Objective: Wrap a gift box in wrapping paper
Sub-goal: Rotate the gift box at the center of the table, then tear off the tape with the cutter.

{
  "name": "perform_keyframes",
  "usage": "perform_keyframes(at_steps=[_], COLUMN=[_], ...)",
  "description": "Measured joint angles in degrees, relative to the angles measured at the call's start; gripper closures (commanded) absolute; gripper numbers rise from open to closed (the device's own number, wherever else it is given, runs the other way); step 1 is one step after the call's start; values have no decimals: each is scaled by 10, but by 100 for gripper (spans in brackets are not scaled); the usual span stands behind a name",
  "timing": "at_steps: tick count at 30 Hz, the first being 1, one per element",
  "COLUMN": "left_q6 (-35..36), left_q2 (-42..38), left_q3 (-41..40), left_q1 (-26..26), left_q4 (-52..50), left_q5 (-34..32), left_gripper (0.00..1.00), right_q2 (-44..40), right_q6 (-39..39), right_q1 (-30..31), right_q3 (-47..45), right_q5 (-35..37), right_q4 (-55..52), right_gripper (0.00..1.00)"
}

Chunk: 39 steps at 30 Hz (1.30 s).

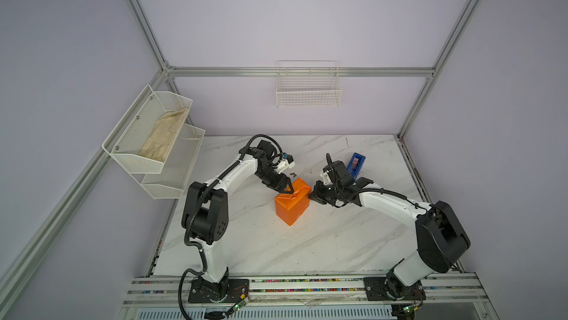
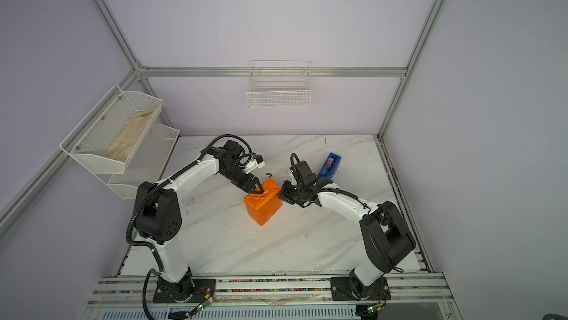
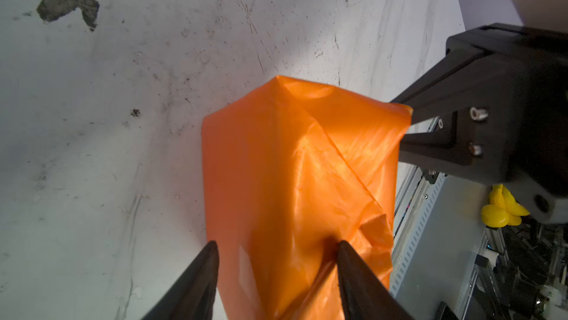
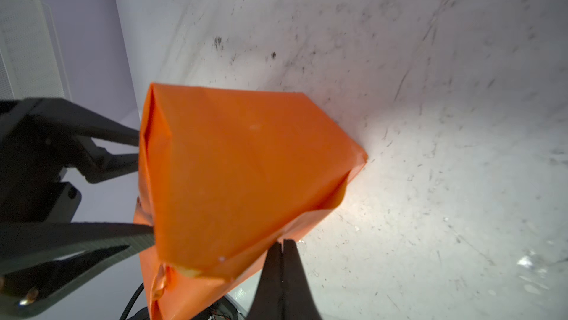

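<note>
Orange, glossy wrapping paper [image 1: 292, 206] is folded into a blocky parcel with creased flaps and sharp corners. It stands near the middle of the white, grey-veined marble-look tabletop [image 1: 307, 247], whose surface is scuffed and flecked with dark marks. The black left gripper [image 3: 276, 244] has its tapered fingers spread across the parcel's top, one fingertip [image 3: 342, 249] denting the film-like paper and the other at its edge. The black right gripper [image 4: 282, 243] is clenched, its slim tips pressed together at the parcel's side edge; whether paper is pinched between them cannot be told. Just behind the right arm stands a blue plastic tape dispenser [image 1: 356, 164]. Pale lavender walls framed by aluminium rails [image 1: 301, 71] carry a white wire basket [image 1: 308, 94] and a two-tier white mesh shelf [image 1: 132, 161] holding a crumpled beige cloth [image 1: 163, 137].
</note>
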Motion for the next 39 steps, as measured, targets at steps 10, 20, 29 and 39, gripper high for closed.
perform_keyframes(at_steps=[10,20,29,39], left_q6=[-50,-60,-63,-63], left_q2=[-25,-25,-25,-28], left_q3=[-41,-43,-43,-44], left_q1=[-7,-7,-7,-7], left_q4=[42,45,44,44], left_q5=[3,11,11,6], left_gripper=[41,41,42,42], right_q2=[-10,209,196,152], right_q6=[-86,-92,-74,-71], right_q1=[-293,-408,-410,-398], right_q3=[23,32,18,15], right_q5=[-103,-247,-229,-233], right_q4=[28,134,157,181], right_gripper=[71,67,67,59])
